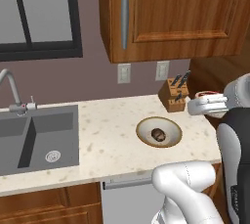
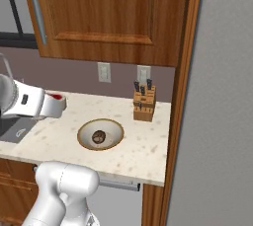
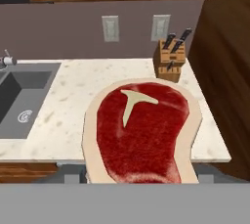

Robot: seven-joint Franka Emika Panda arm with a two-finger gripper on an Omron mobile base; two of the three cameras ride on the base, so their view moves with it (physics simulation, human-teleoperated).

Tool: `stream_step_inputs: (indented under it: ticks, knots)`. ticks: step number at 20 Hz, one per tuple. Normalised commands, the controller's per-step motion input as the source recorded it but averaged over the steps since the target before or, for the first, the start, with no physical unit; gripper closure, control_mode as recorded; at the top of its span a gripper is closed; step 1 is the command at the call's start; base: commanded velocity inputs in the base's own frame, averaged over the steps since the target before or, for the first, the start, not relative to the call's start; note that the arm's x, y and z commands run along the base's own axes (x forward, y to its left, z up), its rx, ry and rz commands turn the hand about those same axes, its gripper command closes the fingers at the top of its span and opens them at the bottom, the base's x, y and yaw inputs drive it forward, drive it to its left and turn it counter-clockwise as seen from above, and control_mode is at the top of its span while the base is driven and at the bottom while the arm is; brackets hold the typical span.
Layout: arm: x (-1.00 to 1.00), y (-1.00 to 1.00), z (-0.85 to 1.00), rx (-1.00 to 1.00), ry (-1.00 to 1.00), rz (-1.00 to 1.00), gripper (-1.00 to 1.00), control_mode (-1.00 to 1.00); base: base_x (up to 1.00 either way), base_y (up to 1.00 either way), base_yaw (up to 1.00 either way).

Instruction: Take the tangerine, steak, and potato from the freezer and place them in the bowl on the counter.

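Observation:
My gripper (image 1: pixel 202 100) (image 2: pixel 55 103) hangs above the counter's (image 1: pixel 107 130) right part, shut on the steak (image 3: pixel 141 135). The steak is a red slab with a pale fat rim. It covers the middle of the hand view and hides the fingertips. Its red edge (image 1: pixel 208 93) (image 2: pixel 56 96) peeks out at the hand in both base views. The tan bowl (image 1: pixel 169 126) (image 2: pixel 112 130) sits on the counter below and beside the hand. The dark brown potato (image 1: pixel 157 134) (image 2: pixel 99 136) lies in it. The tangerine is out of view. The grey freezer side (image 2: pixel 222 96) rises at the right.
A knife block (image 1: pixel 176 96) (image 2: pixel 144 104) (image 3: pixel 169 59) stands at the back wall behind the bowl. The grey sink (image 1: pixel 39 137) (image 3: pixel 19 96) with its faucet (image 1: pixel 12 88) lies to the left. Wooden wall cabinets (image 1: pixel 171 12) hang overhead. A wooden panel (image 2: pixel 180 96) bounds the counter on the right.

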Motion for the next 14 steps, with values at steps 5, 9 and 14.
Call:
stream_step_inputs:
  ticks: [5,9,14]
  knots:
    - [0.54,-0.03,-0.82,0.0,0.17,0.0,1.0,-1.0,0.0,0.0,0.0]
    - [0.46,-0.09,-0.99,0.0,0.17,0.0,1.0,-1.0,0.0,0.0,0.0]
    - [0.45,-0.15,-0.75,0.0,0.15,0.0,1.0,-1.0,0.0,0.0,0.0]
